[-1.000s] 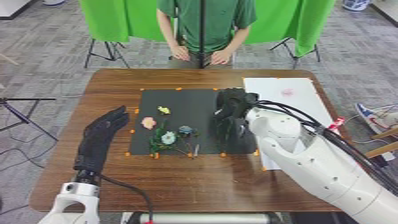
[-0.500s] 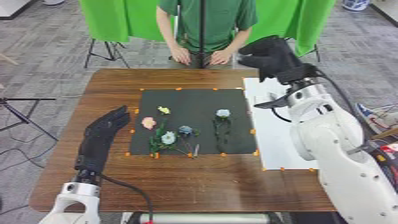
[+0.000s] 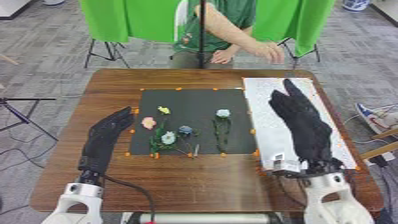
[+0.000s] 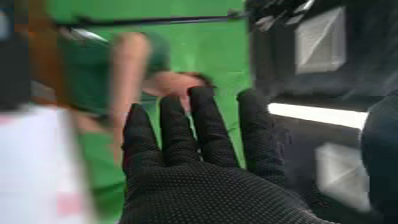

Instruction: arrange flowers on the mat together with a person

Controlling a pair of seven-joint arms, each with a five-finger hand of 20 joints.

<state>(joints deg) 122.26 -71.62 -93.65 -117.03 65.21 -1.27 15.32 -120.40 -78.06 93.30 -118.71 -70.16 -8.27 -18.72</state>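
Observation:
In the head view a black mat (image 3: 191, 112) lies on the table. A white-blue flower (image 3: 222, 113) on a long green stem lies on its right part; a yellow flower (image 3: 163, 110), a pink flower (image 3: 148, 122), a white flower (image 3: 168, 137) and a blue flower (image 3: 185, 130) lie on its left part. My left hand (image 3: 108, 131) hovers open left of the mat. My right hand (image 3: 302, 117) is open over the white sheet, holding nothing. In the right wrist view my right hand (image 4: 204, 187) has straight fingers. A person's hand (image 3: 266, 51) is raised beyond the table's far edge.
A white sheet (image 3: 263, 107) lies right of the mat on the brown table (image 3: 213, 182). Orange bits line the mat's and sheet's edges. A dark vertical pole (image 3: 202, 30) stands in front of the person.
My right hand has left the flower on the mat's right part, swung up and right, then come back over the sheet. The person has raised one arm and extended it toward the right.

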